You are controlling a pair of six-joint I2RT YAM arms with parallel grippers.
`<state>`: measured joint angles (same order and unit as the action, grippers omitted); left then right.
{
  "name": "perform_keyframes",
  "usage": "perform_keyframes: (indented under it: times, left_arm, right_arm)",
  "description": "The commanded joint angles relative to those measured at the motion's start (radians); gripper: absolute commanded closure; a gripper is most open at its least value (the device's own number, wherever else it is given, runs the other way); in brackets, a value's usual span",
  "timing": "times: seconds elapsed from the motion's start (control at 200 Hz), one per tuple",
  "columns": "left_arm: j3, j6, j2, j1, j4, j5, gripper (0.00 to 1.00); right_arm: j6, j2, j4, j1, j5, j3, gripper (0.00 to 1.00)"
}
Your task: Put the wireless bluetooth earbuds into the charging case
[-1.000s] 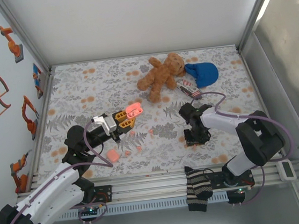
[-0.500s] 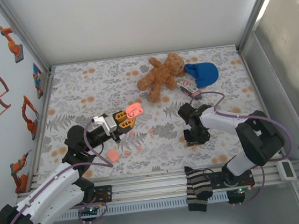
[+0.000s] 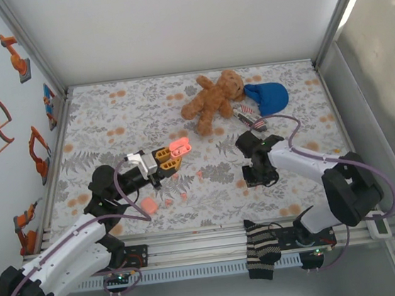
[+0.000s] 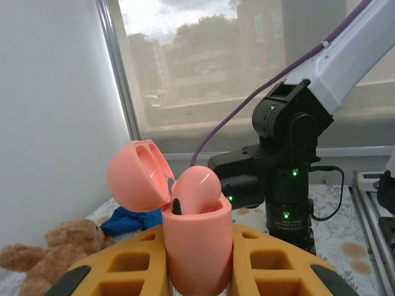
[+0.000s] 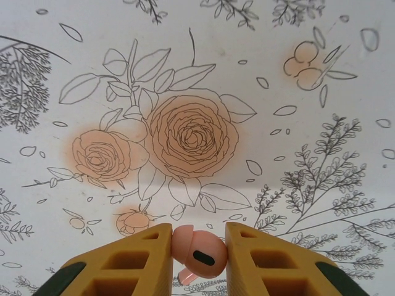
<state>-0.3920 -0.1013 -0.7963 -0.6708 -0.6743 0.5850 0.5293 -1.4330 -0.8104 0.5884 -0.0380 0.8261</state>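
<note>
The left gripper (image 3: 168, 158) is clamping the salmon-pink rounded plastic charging case (image 4: 197, 243) upright with its hinged lid open, likely so its sockets are facing the other arm. A first earbud (image 4: 196, 188) seems to be sitting inside. The right gripper (image 5: 197, 245) is pinching a tiny salmon-pink plastic earbud (image 5: 201, 251) by its sides over the floral tabletop (image 5: 308, 123), probably keeping its stem free for insertion.

Robot lab test cell, white panel walls (image 3: 169, 22), aluminium frame rails (image 3: 194, 245), floral table cover (image 3: 109, 122), window (image 4: 203, 49) onto city buildings
</note>
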Motion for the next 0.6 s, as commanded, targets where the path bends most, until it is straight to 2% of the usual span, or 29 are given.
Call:
perform_keyframes:
  times: [0.0,0.376,0.596]
  left_arm:
    - [0.019,0.026,0.0,-0.011,-0.029,-0.024,1.0]
    - [0.0,0.073,-0.05,-0.042,-0.077,-0.099,1.0]
    - [-0.037,0.134,-0.139,-0.06,-0.158,-0.128,1.0]
  right_arm:
    - [-0.029,0.051,-0.04,0.009,0.051,0.048,0.75]
    - [-0.248,0.203,-0.032,0.009,0.114,0.203,0.75]
    - [-0.352,0.301,0.066,0.008,0.092,0.288,0.75]
